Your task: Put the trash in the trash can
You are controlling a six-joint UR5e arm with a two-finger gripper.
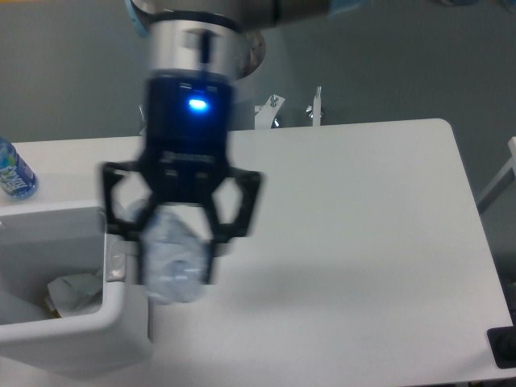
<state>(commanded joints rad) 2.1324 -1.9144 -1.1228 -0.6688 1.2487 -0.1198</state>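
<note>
Pincer (176,260) was clamped on the crushed bottle (172,262) — blurred, airborne. It hung over the trash can (121,278) rim; wrapper (74,292) lay inside.

The gripper (179,256) is black, with angular linkage fingers spread off a dark body that carries a glowing blue light. Above it sits a silver-grey wrist cylinder, blurred.

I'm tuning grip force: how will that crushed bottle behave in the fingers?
The crushed bottle looks thin, clear and empty, so probably light and easily deformed further. Its smooth plastic may slip between the gripper fingers. If released over the trash can rim, it could bounce outside.
</note>
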